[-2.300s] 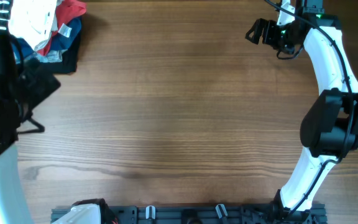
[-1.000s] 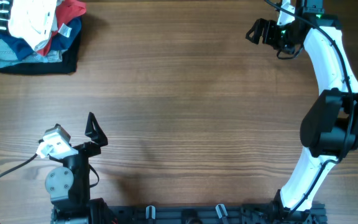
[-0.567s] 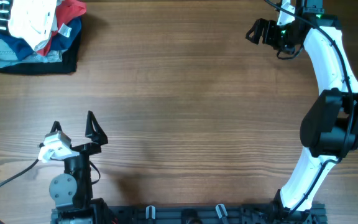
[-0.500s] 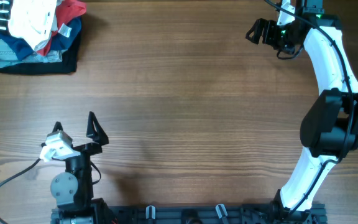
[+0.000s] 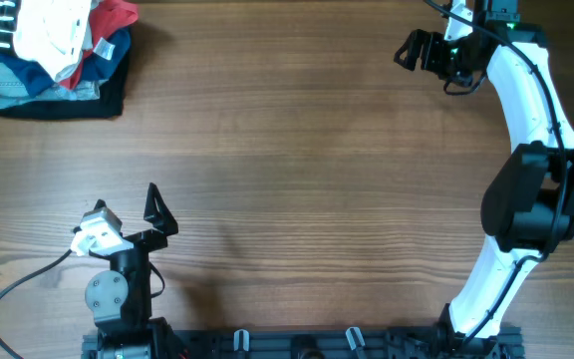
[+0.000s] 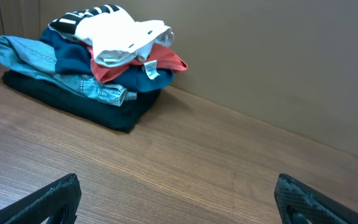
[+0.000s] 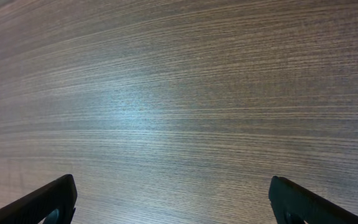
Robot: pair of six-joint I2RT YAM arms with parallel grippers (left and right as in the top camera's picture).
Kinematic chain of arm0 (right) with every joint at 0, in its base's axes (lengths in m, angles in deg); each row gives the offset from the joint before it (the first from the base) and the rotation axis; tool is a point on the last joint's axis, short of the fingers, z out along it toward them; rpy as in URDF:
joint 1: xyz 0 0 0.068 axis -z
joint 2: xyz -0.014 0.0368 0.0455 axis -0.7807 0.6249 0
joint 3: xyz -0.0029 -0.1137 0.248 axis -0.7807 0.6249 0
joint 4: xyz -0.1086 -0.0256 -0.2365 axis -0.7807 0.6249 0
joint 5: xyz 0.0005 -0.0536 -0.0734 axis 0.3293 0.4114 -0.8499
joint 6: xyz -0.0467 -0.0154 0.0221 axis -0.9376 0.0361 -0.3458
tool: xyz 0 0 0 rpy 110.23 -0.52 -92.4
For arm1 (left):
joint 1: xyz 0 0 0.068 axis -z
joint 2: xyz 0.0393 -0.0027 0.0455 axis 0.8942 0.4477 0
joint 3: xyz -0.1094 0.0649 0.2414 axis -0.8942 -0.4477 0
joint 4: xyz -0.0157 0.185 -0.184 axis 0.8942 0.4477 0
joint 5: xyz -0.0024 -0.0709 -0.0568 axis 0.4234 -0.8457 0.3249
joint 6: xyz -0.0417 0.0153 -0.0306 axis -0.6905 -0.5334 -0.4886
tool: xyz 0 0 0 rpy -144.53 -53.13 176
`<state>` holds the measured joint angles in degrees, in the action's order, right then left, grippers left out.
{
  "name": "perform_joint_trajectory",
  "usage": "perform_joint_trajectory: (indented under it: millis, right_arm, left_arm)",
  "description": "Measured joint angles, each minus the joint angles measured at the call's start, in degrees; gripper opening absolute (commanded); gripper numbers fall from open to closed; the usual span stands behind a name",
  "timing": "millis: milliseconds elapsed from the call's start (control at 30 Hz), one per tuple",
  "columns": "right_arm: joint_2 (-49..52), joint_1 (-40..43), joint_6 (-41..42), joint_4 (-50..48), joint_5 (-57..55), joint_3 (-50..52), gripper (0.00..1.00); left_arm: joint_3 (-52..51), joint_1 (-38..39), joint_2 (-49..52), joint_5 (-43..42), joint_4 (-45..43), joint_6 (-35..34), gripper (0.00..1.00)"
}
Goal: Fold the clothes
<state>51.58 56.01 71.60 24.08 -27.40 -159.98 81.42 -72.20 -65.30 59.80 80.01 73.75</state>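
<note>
The white garment [image 5: 50, 30] with a black striped print lies crumpled on top of a clothes pile at the table's far left corner. It also shows in the left wrist view [image 6: 120, 32], far ahead of the fingers. My left gripper [image 5: 126, 207] is open and empty near the front left edge, well away from the pile; in its wrist view [image 6: 178, 190] only bare wood lies between the fingertips. My right gripper [image 5: 413, 50] is open and empty at the far right, over bare wood in its wrist view [image 7: 173, 193].
Under the white garment the pile holds a red piece [image 5: 118, 14], blue denim [image 6: 48, 56] and a dark folded piece [image 6: 104, 109]. A black rack [image 5: 297, 344] runs along the front edge. A brown wall [image 6: 278, 62] rises behind the pile.
My left arm has swung from beside the pile at the far left down to the front left edge, then shifted slightly right. The right arm and the pile have not moved.
</note>
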Motion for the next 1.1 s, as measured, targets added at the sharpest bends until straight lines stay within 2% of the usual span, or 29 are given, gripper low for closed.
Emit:
perform_joint_trajectory:
  millis: [933, 1100]
  right_arm:
    - [-0.4, -0.2, -0.3, -0.7, -0.7, 0.0, 1.00]
    - [-9.8, -2.6, -9.0, -3.7, -2.0, 0.3, 1.00]
  left_arm:
    - [0.0, 0.0, 0.0, 0.0, 0.0, 0.0, 1.00]
    - [0.0, 0.0, 0.0, 0.0, 0.0, 0.0, 1.00]
